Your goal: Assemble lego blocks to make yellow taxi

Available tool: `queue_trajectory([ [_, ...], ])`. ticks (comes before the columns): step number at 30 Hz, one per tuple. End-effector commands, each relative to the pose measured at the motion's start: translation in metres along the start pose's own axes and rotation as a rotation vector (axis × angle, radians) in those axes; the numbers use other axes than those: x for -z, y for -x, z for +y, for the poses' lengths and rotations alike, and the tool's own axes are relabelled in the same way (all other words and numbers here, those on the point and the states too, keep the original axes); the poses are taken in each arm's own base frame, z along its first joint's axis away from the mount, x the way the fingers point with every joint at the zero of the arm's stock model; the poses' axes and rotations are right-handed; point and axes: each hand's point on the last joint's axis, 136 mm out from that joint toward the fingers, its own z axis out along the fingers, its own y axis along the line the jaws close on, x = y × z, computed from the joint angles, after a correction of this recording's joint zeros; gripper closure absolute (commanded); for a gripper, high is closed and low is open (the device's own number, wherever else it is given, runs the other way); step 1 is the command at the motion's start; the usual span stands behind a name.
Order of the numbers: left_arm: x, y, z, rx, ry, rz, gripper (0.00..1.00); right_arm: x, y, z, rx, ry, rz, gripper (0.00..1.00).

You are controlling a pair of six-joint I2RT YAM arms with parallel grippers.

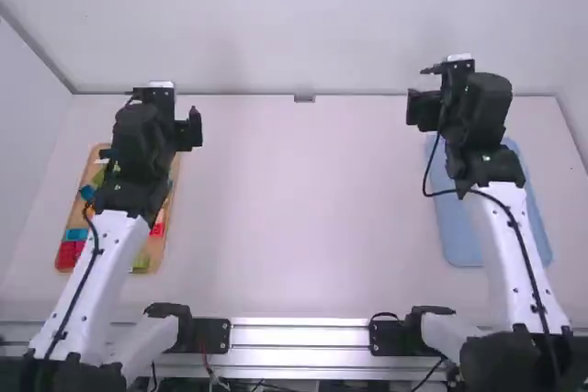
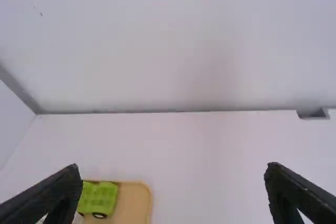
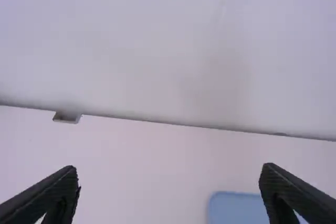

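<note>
Silver metal, a long rail, runs along the near edge of the white table, close to me. Past it, on the left, red blocks sit at the near end of a wooden tray, with a blue block just beside them. On the right lies a flat blue mat, well apart from the tray. Farther off, at the tray's far end, is a green block with a wheel on its side. Up above the table, the left gripper and the right gripper both have their fingers spread wide, with nothing between them. Behind them is the back wall. I think the job is right at the start, with the taxi pieces waiting in the tray. Next, the left arm should go down, pick out a car bottom and bring it to the middle.
</note>
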Motion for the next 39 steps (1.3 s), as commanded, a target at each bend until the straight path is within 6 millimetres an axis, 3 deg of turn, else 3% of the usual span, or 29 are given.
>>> queue_trajectory([
  [1,0.000,0.019,0.007,0.094,0.051,-0.036,0.06,-0.002,0.018,-0.002,0.011,0.000,-0.027,0.06],
  [7,-0.002,0.016,0.051,0.218,0.297,-0.017,0.02,-0.013,0.025,0.010,0.027,0.030,-0.025,0.03],
  [14,-0.005,-0.004,0.080,0.285,0.303,0.096,0.01,-0.015,0.028,0.028,0.044,0.067,-0.028,0.02],
  [17,-0.011,-0.021,0.103,0.368,0.296,0.179,0.01,-0.015,0.030,0.034,0.049,0.078,-0.037,0.02],
  [20,-0.015,-0.033,0.111,0.393,0.277,0.255,0.01,-0.015,0.031,0.038,0.053,0.086,-0.039,0.02],
  [27,-0.033,-0.088,0.132,0.465,0.289,0.600,0.01,-0.014,0.040,0.047,0.062,0.102,-0.075,0.02],
  [29,-0.044,-0.114,0.138,0.481,0.305,0.741,0.01,-0.013,0.040,0.052,0.066,0.113,-0.074,0.02],
  [33,-0.058,-0.157,0.134,0.476,0.285,0.920,0.01,-0.013,0.041,0.057,0.070,0.123,-0.076,0.02],
  [39,-0.071,-0.200,0.125,0.474,0.249,1.050,0.01,-0.013,0.041,0.059,0.072,0.128,-0.078,0.02],
])
